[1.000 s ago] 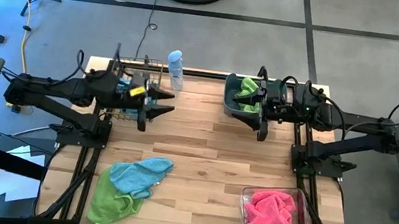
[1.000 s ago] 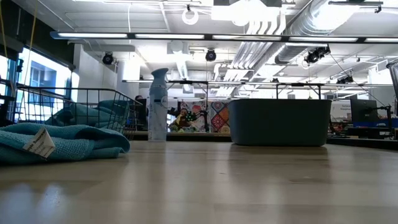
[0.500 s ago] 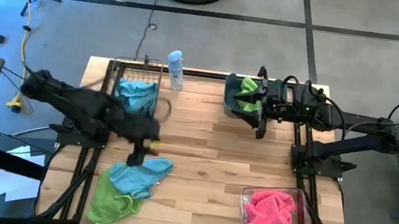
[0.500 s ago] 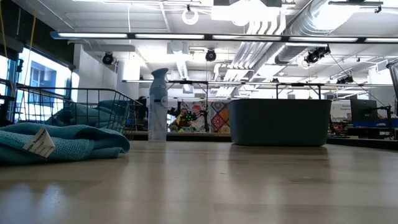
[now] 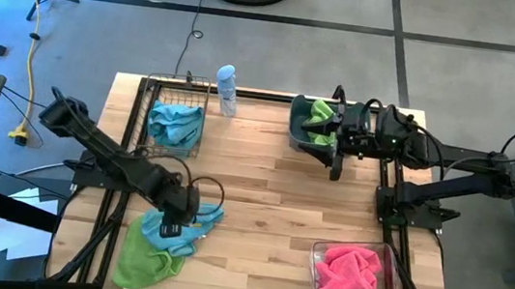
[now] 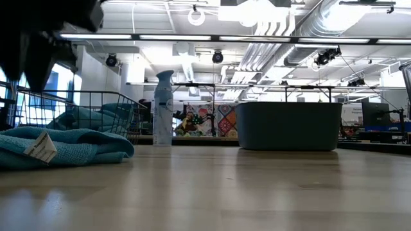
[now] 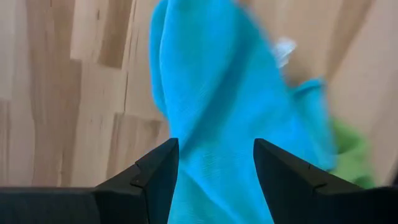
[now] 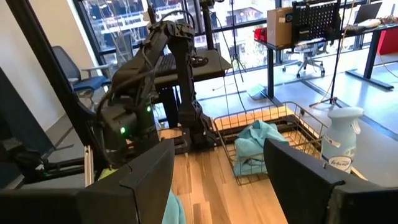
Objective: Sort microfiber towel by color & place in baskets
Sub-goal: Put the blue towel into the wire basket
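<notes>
A light blue microfiber towel (image 5: pixel 199 216) lies crumpled near the table's near left, partly on a lime green towel (image 5: pixel 140 260). My left gripper (image 5: pixel 175 225) points down just above the blue towel (image 7: pixel 217 106). It is open, one finger over each side of the cloth. The black wire basket (image 5: pixel 201 111) at the far left holds another blue towel. My right gripper (image 5: pixel 336 134) waits open and level beside the slate-blue tub (image 5: pixel 295 129), which holds a green towel. The clear bin (image 5: pixel 323 251) holds pink cloth.
A pale spray bottle (image 5: pixel 226 89) stands upright between the wire basket and the tub at the far edge. Bare wood lies across the table's middle. In the low view the blue towel (image 6: pixel 64 146) lies left, with the tub (image 6: pixel 289 125) behind.
My left gripper has swung from over the wire basket toward the table's near edge and come down over the blue towel. It has tipped from about level to pointing down. Its fingers have stayed open. The towels have not moved.
</notes>
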